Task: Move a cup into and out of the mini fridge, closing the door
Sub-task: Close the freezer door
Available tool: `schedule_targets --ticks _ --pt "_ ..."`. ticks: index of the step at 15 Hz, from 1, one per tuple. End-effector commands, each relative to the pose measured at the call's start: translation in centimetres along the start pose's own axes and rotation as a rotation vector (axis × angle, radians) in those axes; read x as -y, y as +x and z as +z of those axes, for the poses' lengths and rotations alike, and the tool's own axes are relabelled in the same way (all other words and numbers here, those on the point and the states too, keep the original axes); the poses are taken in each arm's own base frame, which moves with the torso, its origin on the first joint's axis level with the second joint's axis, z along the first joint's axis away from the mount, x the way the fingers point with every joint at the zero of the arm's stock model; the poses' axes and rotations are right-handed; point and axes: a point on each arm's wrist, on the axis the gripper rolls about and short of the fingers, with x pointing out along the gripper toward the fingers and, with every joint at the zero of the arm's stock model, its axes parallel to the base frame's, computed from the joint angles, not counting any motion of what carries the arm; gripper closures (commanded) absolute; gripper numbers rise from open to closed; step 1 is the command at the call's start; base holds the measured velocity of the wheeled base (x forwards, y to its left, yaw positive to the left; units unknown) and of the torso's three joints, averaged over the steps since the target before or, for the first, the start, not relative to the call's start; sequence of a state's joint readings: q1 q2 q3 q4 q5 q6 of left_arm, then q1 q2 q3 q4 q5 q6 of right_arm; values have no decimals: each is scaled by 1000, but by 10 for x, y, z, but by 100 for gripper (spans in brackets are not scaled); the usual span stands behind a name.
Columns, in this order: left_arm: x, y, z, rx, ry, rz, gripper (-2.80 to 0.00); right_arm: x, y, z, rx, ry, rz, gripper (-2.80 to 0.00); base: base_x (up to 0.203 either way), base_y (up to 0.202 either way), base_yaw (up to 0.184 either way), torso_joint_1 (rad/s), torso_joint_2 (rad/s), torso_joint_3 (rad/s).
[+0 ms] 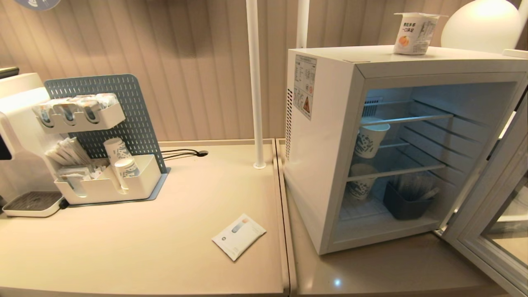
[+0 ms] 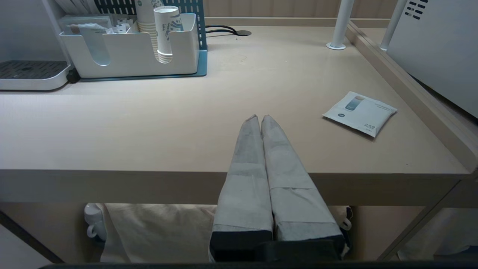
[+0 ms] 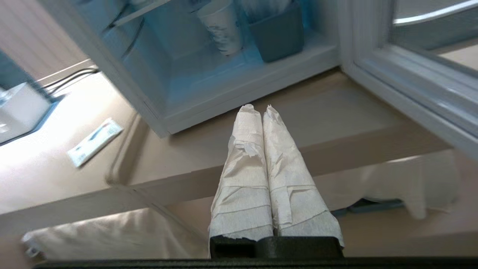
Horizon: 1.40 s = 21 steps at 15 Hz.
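Waiting With Both Claws Closed Before an Open Fridge

Pressing its wrapped fingers together on nothing, the right claw (image 3: 260,108) hangs off the front edge of the surface (image 3: 336,108), pointed at the mini fridge (image 1: 317,165). The left claw (image 2: 260,117) is likewise closed and empty, near a flat white packet (image 2: 360,113). The door (image 1: 486,231) stands swung wide to the right. The cup (image 1: 416,34) sits upright on the fridge's top. Paper cups (image 1: 368,140) and a dark bin (image 1: 406,202) are inside.

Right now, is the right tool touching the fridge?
Apart. In the right wrist view the shut right tool sits short of the fridge, with a strip of bare counter showing between its tips and the fridge's front edge.
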<state>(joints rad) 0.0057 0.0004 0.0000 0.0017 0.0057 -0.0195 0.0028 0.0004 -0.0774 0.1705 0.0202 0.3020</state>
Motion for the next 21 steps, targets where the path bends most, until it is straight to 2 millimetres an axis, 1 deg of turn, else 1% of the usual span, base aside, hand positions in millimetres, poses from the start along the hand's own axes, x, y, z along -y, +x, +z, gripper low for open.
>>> schedule_targets --ticks 1,3,5,18,21 --pt "0 0 0 -1 0 1 0 1 -1 1 13 -98 -46 0 0 0 0 0 0 0" --pt "0 0 0 -1 0 1 0 2 -1 0 4 -263 -79 0 0 0 0 0 0 0" --pt "0 0 0 -1 -2 1 0 2 0 -4 -41 -354 -30 0 0 0 0 0 0 0" --pt "0 0 0 -1 -2 1 0 2 -1 -4 -50 -369 -20 0 0 0 0 0 0 0" --pt "0 0 0 -1 -3 1 0 2 -1 -4 -50 -368 -23 0 -138 0 1 6 5 -1"
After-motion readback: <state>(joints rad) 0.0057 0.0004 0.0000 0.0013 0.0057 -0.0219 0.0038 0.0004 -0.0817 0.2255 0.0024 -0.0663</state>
